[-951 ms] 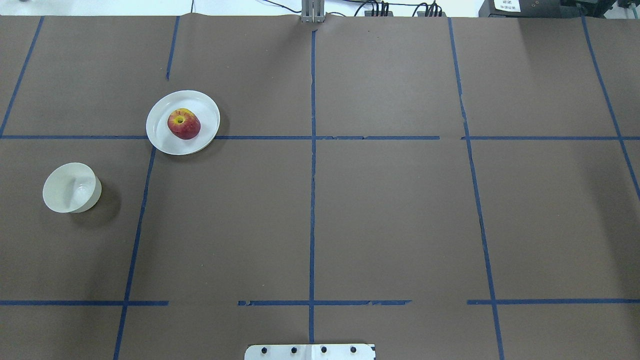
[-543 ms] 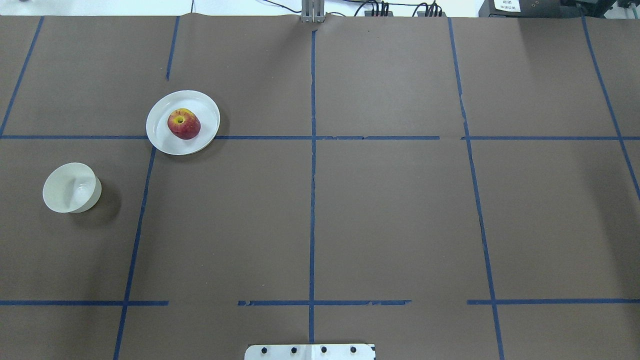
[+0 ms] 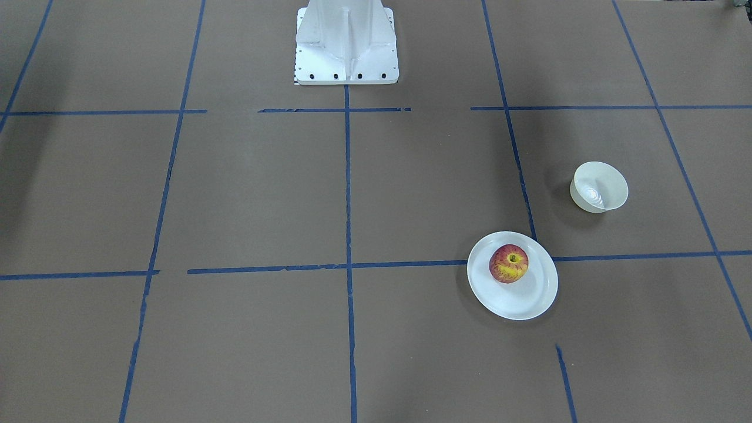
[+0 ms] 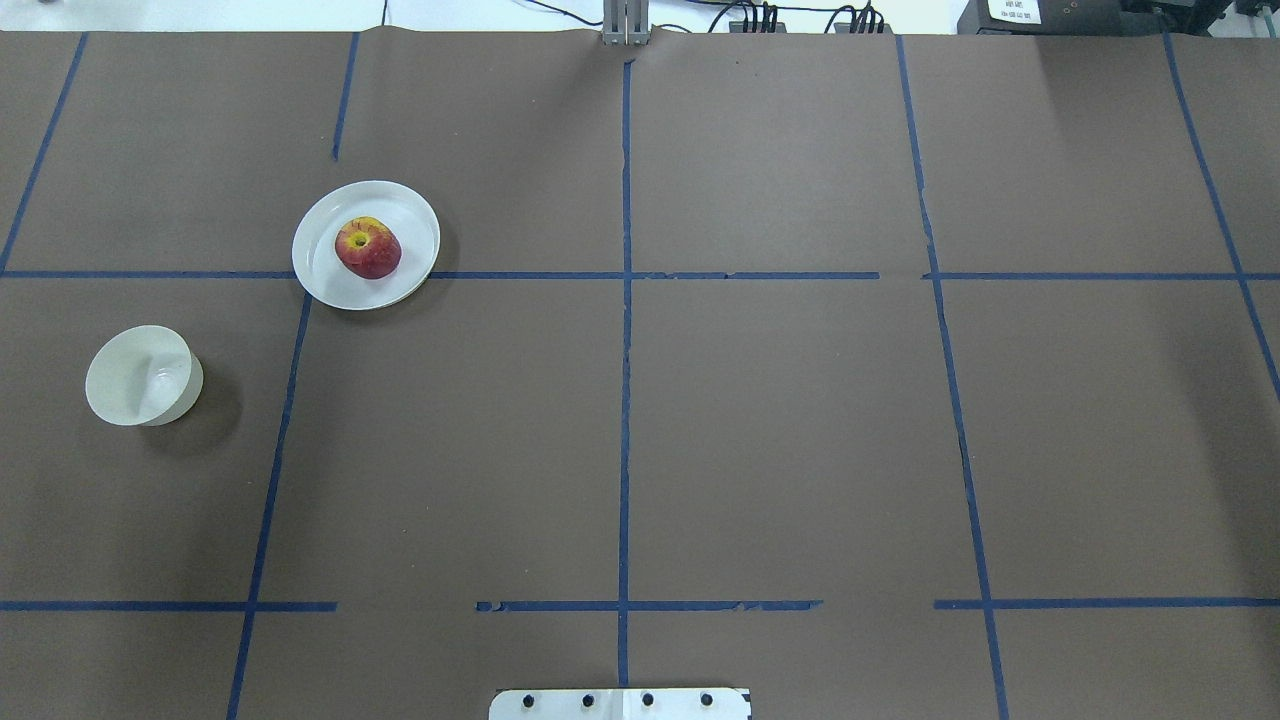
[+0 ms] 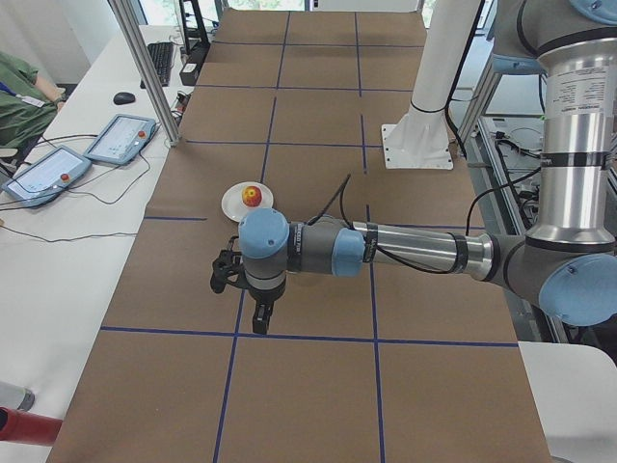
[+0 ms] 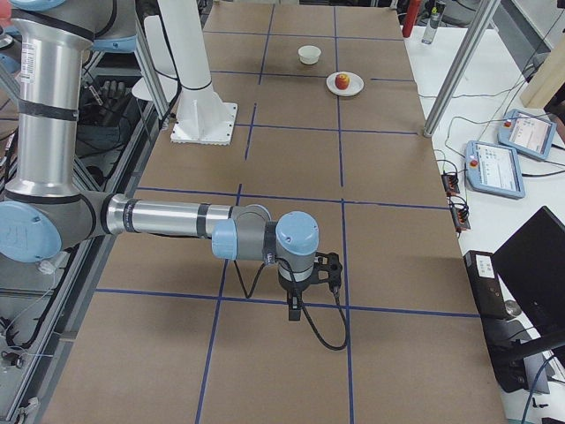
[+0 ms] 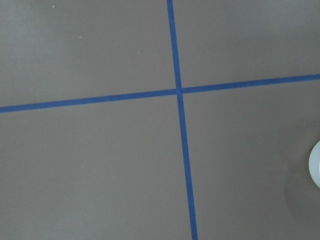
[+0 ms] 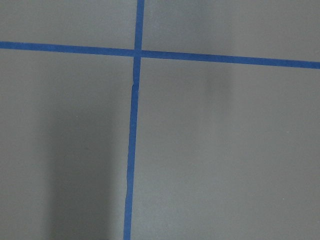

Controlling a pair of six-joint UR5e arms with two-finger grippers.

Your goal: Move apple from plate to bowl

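Approach just begun. Apple (image 4: 368,248) rests on plate (image 4: 328,286), far-left worktop; bowl (image 4: 125,385) stands empty by the left edge. Whether my left gripper (image 5: 258,326) or right gripper (image 6: 293,309) is parted, I cannot tell. Next, probably: left arm descends over apple.

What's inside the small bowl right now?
Nothing. The bowl shows a bare inside in both table views, with only a glint at the bottom. The apple sits on the plate.

Overhead cam sits behind robot base (image 4: 620,703), looks fwd & down on table (image 4: 780,420). Front cam faces it from opp. side, steep. Both share plate (image 4: 410,225) w/ apple (image 4: 368,248), bowl (image 4: 135,375). Side cams look along table from each end, mid-range. Wrist cams: v. close, straight down on tape lines (image 7: 174,50).
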